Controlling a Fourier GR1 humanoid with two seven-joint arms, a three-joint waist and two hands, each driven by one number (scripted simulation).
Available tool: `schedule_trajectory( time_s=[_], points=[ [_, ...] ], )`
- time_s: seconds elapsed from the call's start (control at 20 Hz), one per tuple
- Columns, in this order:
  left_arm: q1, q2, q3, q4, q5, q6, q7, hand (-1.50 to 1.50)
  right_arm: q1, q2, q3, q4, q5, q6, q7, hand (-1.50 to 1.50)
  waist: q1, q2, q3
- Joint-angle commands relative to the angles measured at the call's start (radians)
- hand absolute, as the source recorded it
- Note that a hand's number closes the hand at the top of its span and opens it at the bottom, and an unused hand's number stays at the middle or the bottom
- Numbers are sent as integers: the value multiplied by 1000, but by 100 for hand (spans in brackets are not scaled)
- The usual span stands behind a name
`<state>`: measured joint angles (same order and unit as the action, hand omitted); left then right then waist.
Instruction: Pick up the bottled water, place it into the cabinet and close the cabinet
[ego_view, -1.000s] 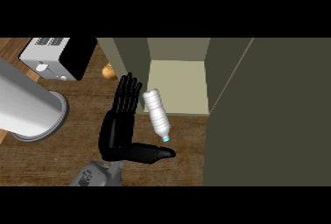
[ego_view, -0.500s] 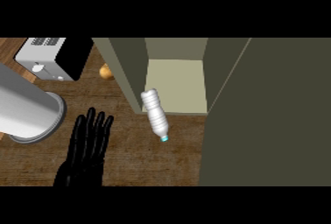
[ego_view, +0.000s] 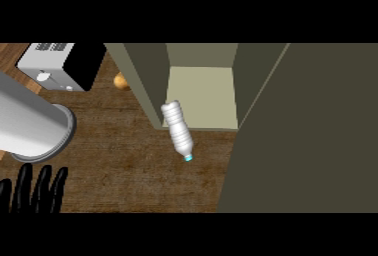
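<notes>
**A:** Your black left hand sits at the lower left corner of the frame, fingers straight and pointing up, grasping nothing. Only the fingers show above the lower edge.

**B:** And the right hand?

**A:** You won't find it anywhere in the frame.

**B:** Where's the clear plastic water bottle with the pale blue cap?

**A:** Look at the middle of the frame. It lies on its side on the dark brown wooden counter, its base at the front lip of the olive-green open cabinet and its cap pointing toward the lower edge, tilted slightly right. Most of its body is out on the counter; the base overlaps the cabinet's pale floor beside the left wall. It is well apart from your hand.

**B:** Anything else around it?

**A:** At the left edge you have a large grey metal cylinder. In the upper left stands a white and black boxy appliance, and just right of it a small round orange object, partly hidden by the cabinet wall. The cabinet's dark door fills the right side.
</notes>
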<state>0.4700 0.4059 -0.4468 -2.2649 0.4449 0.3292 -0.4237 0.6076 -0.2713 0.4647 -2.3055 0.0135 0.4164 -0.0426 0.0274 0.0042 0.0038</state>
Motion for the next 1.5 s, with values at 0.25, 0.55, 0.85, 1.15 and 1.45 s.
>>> schedule_trajectory(
  time_s=[0.25, 0.55, 0.85, 1.15, 1.45],
  points=[
    [222, 97, 171, -101, 158, -167, -81, -150, -111, 159, 310, -28, 148, -54, 155, 150, 19, -10, -8],
    [330, 110, 205, -84, 178, -285, -147, -150, -150, 253, 326, 38, 117, -74, 227, 150, 31, -10, -8],
    [425, 136, 285, -94, 225, -386, -185, -150, -261, 264, 271, 49, 25, -129, 309, 150, 50, -4, -7],
    [473, 145, 366, -77, 281, -466, -217, -150, -378, 263, 221, 84, -48, -175, 364, 150, 65, 1, -7],
    [486, 156, 426, -62, 323, -528, -228, -150, -527, 263, 80, 177, -179, -226, 378, 150, 65, 8, -6]
  ],
)
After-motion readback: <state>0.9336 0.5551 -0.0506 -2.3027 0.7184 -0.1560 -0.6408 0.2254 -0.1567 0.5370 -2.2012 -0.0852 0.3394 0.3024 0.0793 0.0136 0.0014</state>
